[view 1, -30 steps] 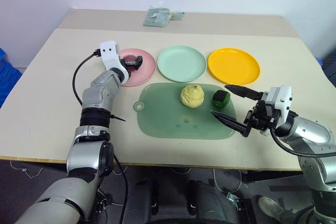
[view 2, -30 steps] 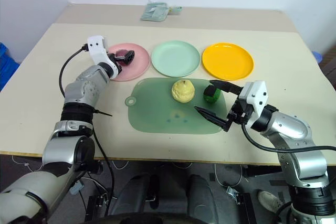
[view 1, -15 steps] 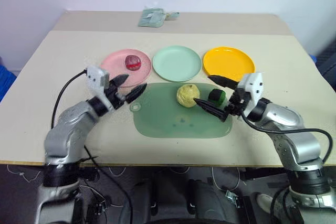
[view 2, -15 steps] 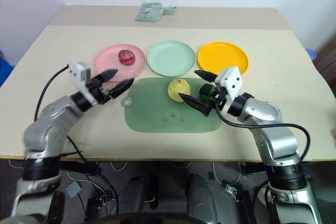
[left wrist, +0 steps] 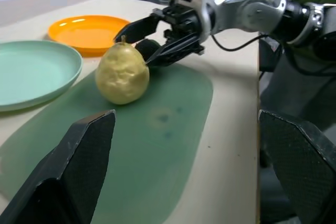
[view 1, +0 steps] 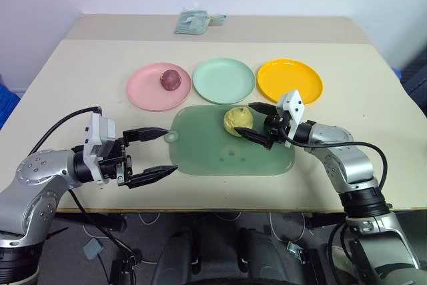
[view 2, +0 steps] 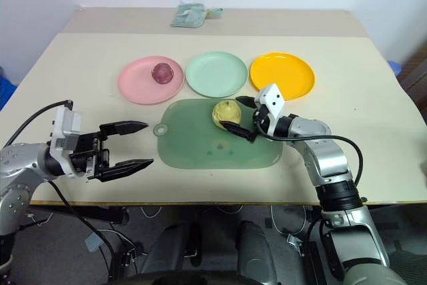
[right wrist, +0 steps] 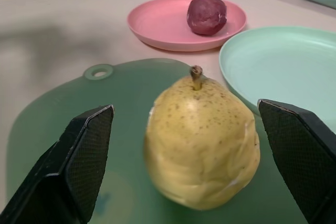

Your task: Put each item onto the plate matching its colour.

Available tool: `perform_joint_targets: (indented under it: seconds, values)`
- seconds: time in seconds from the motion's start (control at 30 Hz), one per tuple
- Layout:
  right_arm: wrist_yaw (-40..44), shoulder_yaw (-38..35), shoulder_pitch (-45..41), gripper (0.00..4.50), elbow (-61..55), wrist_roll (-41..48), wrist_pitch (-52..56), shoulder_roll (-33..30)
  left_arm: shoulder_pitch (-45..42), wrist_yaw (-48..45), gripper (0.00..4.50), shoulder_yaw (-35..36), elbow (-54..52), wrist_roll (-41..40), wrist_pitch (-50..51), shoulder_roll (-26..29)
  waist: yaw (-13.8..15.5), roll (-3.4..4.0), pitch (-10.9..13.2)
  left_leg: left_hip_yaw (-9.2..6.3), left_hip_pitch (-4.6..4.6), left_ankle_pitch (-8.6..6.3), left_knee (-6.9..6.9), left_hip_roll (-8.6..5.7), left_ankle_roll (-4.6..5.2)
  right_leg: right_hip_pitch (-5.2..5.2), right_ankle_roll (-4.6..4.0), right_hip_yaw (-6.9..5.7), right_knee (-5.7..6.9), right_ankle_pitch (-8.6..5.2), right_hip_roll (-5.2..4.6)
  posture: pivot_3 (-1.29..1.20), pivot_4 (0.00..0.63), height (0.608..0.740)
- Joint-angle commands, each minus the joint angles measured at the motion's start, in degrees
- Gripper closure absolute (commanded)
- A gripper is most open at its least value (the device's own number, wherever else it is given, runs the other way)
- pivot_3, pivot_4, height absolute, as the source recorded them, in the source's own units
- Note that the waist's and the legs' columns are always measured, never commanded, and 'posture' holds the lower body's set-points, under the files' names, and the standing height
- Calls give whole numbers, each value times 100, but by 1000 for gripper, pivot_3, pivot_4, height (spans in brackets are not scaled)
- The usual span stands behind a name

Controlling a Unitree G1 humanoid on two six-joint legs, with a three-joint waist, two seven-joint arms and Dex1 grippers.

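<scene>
Right pincer [right wrist: 184, 129] open around pear [right wrist: 202, 142]

3 plates in a row across the desk [view 1: 60, 78]: left plate [view 1: 143, 88], mid plate [view 1: 224, 79], right plate [view 1: 290, 80]. Round lump [view 1: 171, 79] on left plate. Mat [view 1: 207, 155] just in front of mid plate. Pear [view 1: 237, 118] on mat's far edge; cube [left wrist: 148, 49] beside it to the right, mostly hidden. Packet [view 1: 192, 21] at desk's far edge, well behind plates.
</scene>
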Motion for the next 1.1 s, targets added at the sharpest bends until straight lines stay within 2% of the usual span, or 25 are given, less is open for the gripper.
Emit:
perform_joint_targets:
  seconds: [0.03, 0.1, 0.2, 0.23, 0.27, 0.4, 0.5, 0.77, 0.87, 0.97, 1.1]
  values:
    - [60, 11, -240, 0, 209, -149, -256, 126, 72, 96, 40, 139, -275, -146, -82, -10, 7, 0, 0, 0, -1, 0, 0, 0, 0, 1, 0, 0, 1, 0, 1, 0, 150, 740]
    - [100, 20, -297, 0, 330, -208, -312, 185, 107, 137, 40, 144, -290, -126, -124, -19, 12, 1, 1, 0, -2, 5, -1, 0, 5, 3, 0, -1, 3, 0, 3, 0, 150, 740]
    - [146, 34, -355, 740, 486, -278, -397, 248, 155, 183, 0, 173, -294, -119, -177, -36, 4, 1, 1, 4, -3, 9, -1, 0, 12, 5, 1, -1, 3, 0, 4, 0, 150, 740]
    - [149, 18, -397, 1304, 532, -294, -434, 266, 177, 207, 0, 186, -290, -113, -208, -48, 1, 2, 1, 4, -3, 9, -1, 0, 12, 4, 1, -1, 4, 0, 6, 0, 150, 740]
    - [133, -9, -447, 1614, 578, -319, -503, 285, 198, 223, 0, 196, -280, -108, -241, -55, 0, 2, 1, 4, -2, 9, -1, 1, 11, 4, 1, -1, 4, 0, 8, 0, 150, 740]
    - [65, -204, -707, 1614, 774, -272, -602, 352, 295, 240, 0, 210, -265, -88, -343, -60, -5, 6, 3, 6, -3, 11, -1, 1, 11, 4, 1, -1, 6, 1, 11, 0, 150, 740]
    - [-67, -459, -1234, 1614, 1367, -267, -844, 351, 340, 271, 0, 199, -252, -64, -433, -82, -4, 12, 7, 9, -3, 11, -1, 0, 11, 5, 1, -1, 8, 1, 11, 0, 150, 740]
    - [-1536, -868, -3558, 1614, 5405, -1148, -2444, -51, 344, 441, 0, 96, -300, 0, -538, -207, -13, 18, 10, 16, -7, 29, -8, -2, -13, 1, 1, -3, 7, 1, 14, 0, 150, 740]
    - [-2073, -860, -3943, 1614, 6273, -1454, -2628, -149, 381, 487, 0, 77, -317, 17, -577, -230, -27, 18, 10, 26, -9, 30, -10, -2, -14, -1, 1, -2, 3, 0, 13, 0, 150, 740]
    - [-2319, -923, -4031, 1614, 6674, -1612, -2563, -112, 400, 560, 0, 78, -353, 28, -598, -264, -64, 19, 11, 34, -9, 30, -11, -2, -13, -1, 2, -2, 2, 1, 12, 0, 150, 740]
    - [-2434, -1018, -3968, 33, 6874, -1717, -2339, 31, 480, 652, 0, 81, -470, 12, -601, -288, -148, 22, 13, 34, -9, 32, -8, -1, -13, -1, 3, -1, 11, 2, 11, 0, 150, 740]
